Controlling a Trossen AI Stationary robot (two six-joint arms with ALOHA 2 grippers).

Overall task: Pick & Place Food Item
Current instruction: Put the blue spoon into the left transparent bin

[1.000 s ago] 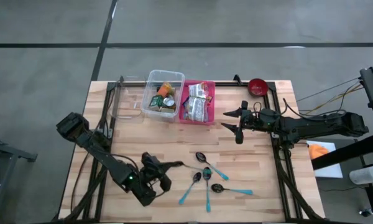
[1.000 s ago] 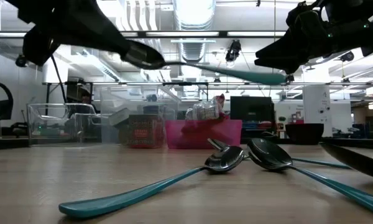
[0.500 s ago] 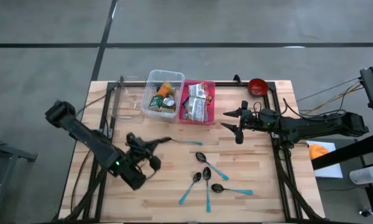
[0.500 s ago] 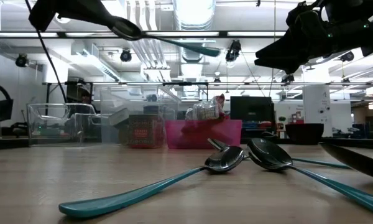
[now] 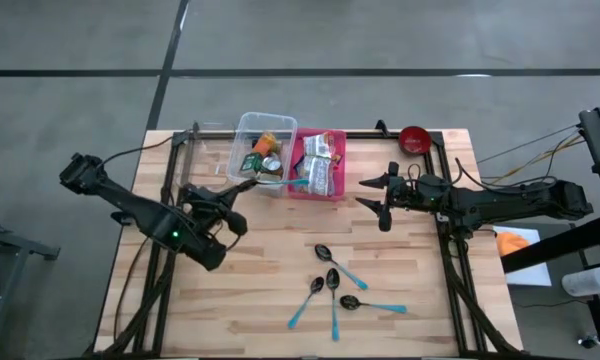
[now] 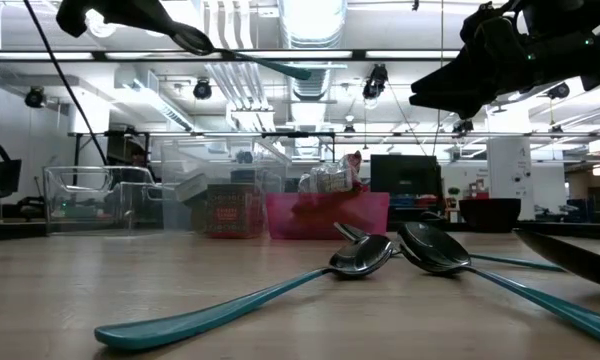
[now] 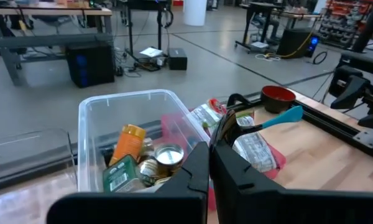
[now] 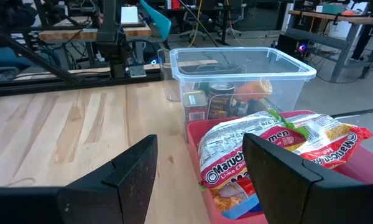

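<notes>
**Carrying a spoon toward the food bins: what could slip**

Holding a teal-handled spoon [image 7: 261,121] pinched by its bowl end, the left gripper [image 5: 232,192] hangs in the air just beside the clear bin [image 5: 263,151], its fingers clamped tight. The handle juts out over the clear bin toward the pink bin [image 5: 318,166].

The food items sit in those two bins at the table's far edge: cans and a bottle in the clear one, noodle packets [image 8: 270,149] in the pink one.

The grip is my chief worry. It bears on a smooth, rounded bowl, so the long handle could swing or slide free, probably into a bin. The handle could also clip the clear bin's rim and shift it.

The right gripper [image 5: 384,201] waits just beside the pink bin, jaws wide and empty. Four more spoons [image 5: 332,288] lie loose on the table [image 5: 410,260] nearby.
</notes>
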